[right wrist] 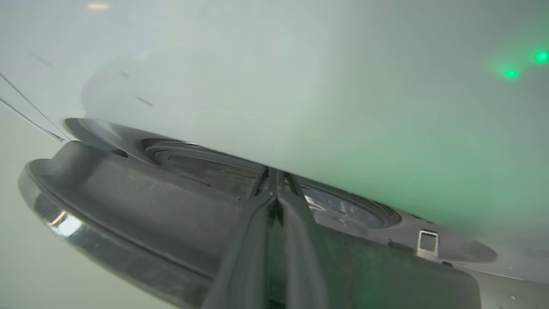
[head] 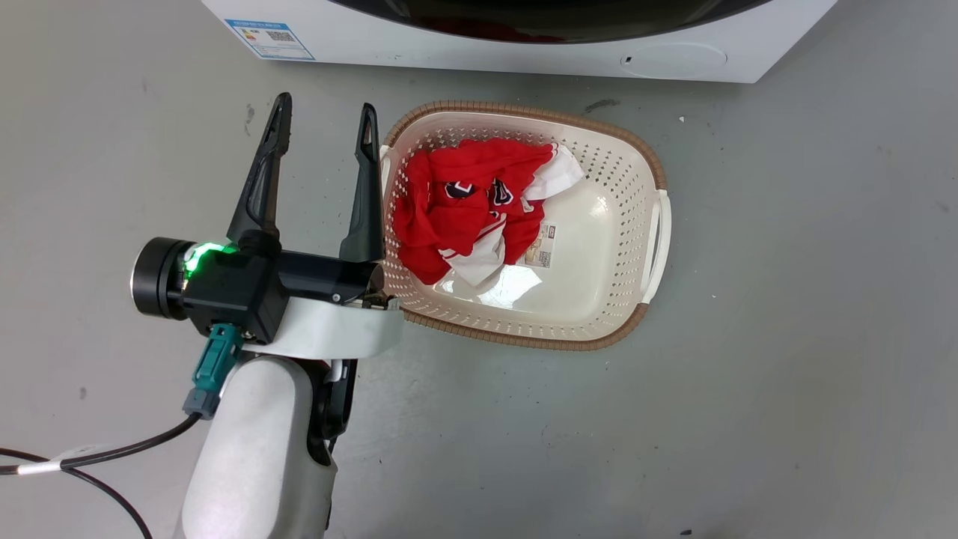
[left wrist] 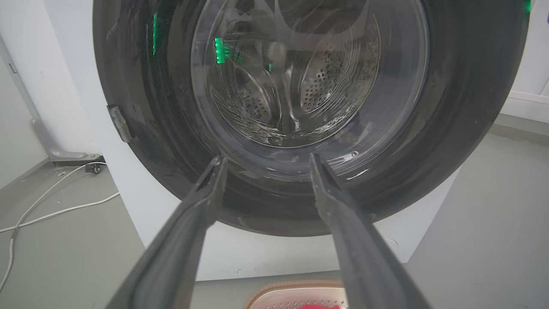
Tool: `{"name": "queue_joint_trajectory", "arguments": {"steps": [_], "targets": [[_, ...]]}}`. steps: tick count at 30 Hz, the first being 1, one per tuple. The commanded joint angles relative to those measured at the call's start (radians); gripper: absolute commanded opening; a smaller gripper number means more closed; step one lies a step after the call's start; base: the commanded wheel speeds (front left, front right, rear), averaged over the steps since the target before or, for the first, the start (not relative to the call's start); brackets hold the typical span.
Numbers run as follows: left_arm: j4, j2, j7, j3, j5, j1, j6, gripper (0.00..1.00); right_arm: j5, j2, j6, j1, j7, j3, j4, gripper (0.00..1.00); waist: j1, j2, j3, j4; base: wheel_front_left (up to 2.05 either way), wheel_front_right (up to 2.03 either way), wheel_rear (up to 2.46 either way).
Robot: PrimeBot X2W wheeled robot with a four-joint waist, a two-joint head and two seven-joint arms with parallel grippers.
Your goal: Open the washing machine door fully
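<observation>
The white washing machine [head: 449,52] stands at the top of the head view, with the lower edge of its glossy black door [head: 539,22] showing. In the left wrist view the washing machine door [left wrist: 463,107] faces me, the steel drum visible through its glass window. My left gripper [left wrist: 266,161] is open and empty, pointing at the door's lower rim without touching it; it also shows as the left gripper [head: 323,123] beside the basket. In the right wrist view my right gripper [right wrist: 274,174] is shut, its tips in the narrow gap between the door's inner side [right wrist: 128,201] and the white front [right wrist: 300,86].
A cream perforated basket [head: 660,224] holding red and white clothing [head: 456,202] sits on the grey floor right in front of the machine. A blue sticker [head: 269,39] and a round flap [head: 673,58] mark the machine's front. White cables [left wrist: 51,210] lie on the floor to its left.
</observation>
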State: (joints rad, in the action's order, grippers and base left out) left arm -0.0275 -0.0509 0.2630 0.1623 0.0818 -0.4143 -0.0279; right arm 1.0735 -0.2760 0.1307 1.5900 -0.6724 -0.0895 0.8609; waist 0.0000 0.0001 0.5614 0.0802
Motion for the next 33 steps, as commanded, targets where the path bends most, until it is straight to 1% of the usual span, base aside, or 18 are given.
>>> {"name": "queue_joint_trajectory", "arguments": {"steps": [1,9,15,23,27,33], "targets": [[0.001,0.001,0.002,0.002,0.001,-0.01,-0.005,1.0,-0.003,0.015,0.0,0.001,-0.014,-0.006,0.0,0.0,0.0,-0.0001,0.001,0.0,0.0,0.0,0.0],[0.01,0.001,0.002,-0.002,0.001,-0.017,-0.007,1.0,0.041,0.007,0.0,-0.037,-0.186,0.014,-0.069,0.0,0.0,-0.0001,-0.004,-0.012,0.0,0.0,0.0],[0.025,0.001,0.002,-0.006,0.002,-0.008,-0.005,1.0,0.07,0.013,0.0,-0.102,-0.299,0.027,-0.125,0.0,0.0,-0.0001,-0.036,-0.026,0.0,0.0,0.0],[0.056,0.001,0.002,-0.015,0.004,0.027,0.004,1.0,0.093,0.057,0.0,-0.222,-0.403,0.039,-0.188,0.0,0.0,-0.0001,-0.114,-0.037,0.0,0.0,0.0],[0.07,0.001,0.002,-0.019,0.005,0.058,0.008,1.0,0.103,0.09,0.0,-0.299,-0.432,0.048,-0.216,0.0,0.0,-0.0001,-0.172,-0.039,0.0,0.0,0.0],[0.09,0.001,0.002,-0.028,0.002,0.122,0.025,1.0,0.114,0.138,0.0,-0.439,-0.473,0.057,-0.253,0.0,0.0,-0.0001,-0.28,-0.035,0.0,0.0,0.0]]}}
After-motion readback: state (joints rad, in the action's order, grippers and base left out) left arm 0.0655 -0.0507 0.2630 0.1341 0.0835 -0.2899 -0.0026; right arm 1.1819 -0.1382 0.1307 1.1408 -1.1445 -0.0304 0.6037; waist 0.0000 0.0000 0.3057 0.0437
